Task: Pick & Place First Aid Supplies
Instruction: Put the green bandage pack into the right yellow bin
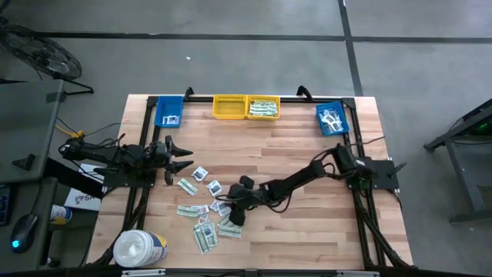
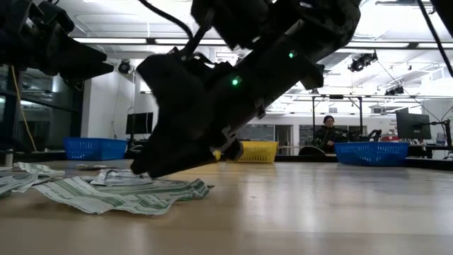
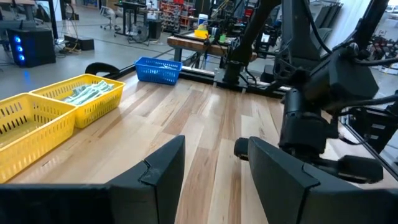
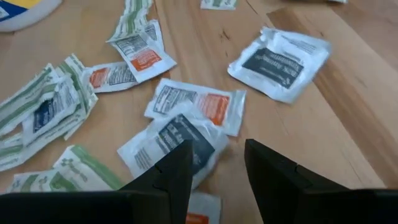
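**Right arm poised over the packet pile, nothing picked yet**

The right gripper [image 4: 216,163] hangs low over the scatter of small flat paper first aid packets [image 1: 207,215] on the pale wooden table [image 1: 307,154], its two dark fingers [image 4: 171,171] spread apart with bare gap between them — holding nothing. Directly under that gap lies a crumpled white packet with a dark blue label [image 4: 174,144]; just beyond it sits a white packet with an orange-red mark [image 4: 198,106], and long green-white strips [image 4: 34,109] fan off to one side of the pile. I'd say the step in hand is the pick: the next move calls for a short drop and a pinch on that one packet's edge without dragging its neighbours.

The left gripper [image 1: 181,158] waits near the pile, toward the bins, fingers open and empty.

Along the table's far edge from the pile: a yellow plastic two-part bin [image 1: 246,107], one half holding green-white strips, the other looking empty — a blue plastic bin [image 1: 169,111] with a single packet, and a second blue bin [image 1: 333,119] with several white ones. A big white round tub [image 1: 138,248] stands at the near corner by the pile.
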